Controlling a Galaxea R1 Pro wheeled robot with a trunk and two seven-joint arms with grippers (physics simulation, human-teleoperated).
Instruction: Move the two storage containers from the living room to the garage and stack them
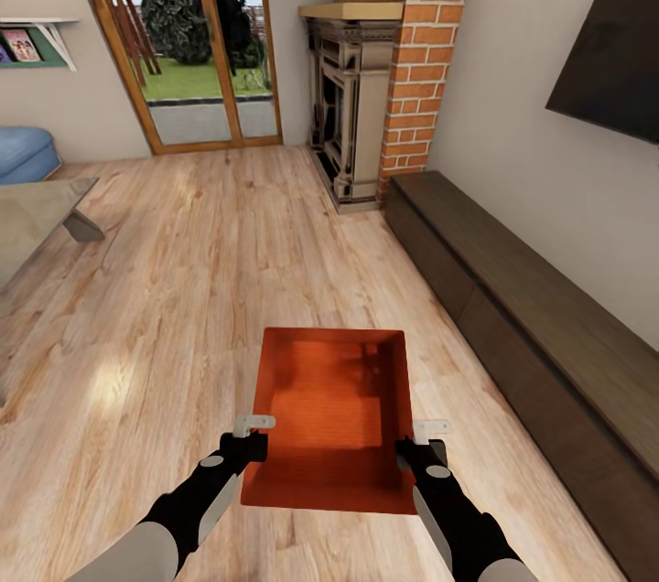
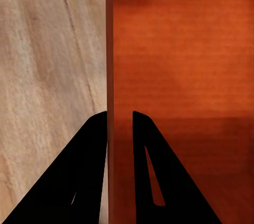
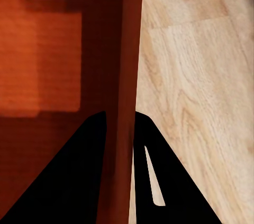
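Storage container (image 1: 334, 408), orange-red and lidless, is seen in the head view low in the centre, held between the two arms over the light wood-plank floor (image 1: 183, 289) of the living room. Its ribbed inside bottom is turned up toward the camera.

The left gripper (image 1: 245, 445) is closed onto the container's left wall near the near corner; in the left wrist view its two dark fingers (image 2: 79, 182) straddle that thin wall, one outside over the planks and one inside over the orange bottom. The right gripper (image 1: 421, 449) is clamped the same way on the right wall, and in the right wrist view its fingers (image 3: 159, 182) are set either side of the wall edge (image 3: 127, 76).

Beyond the container a brick fireplace (image 1: 403, 51) stands against the far wall, with a long dark low cabinet (image 1: 513, 307) running along the right and a wall TV (image 1: 613, 42) above it. A blue sofa (image 1: 23, 152) and a glass door (image 1: 192, 33) are seen at the left.
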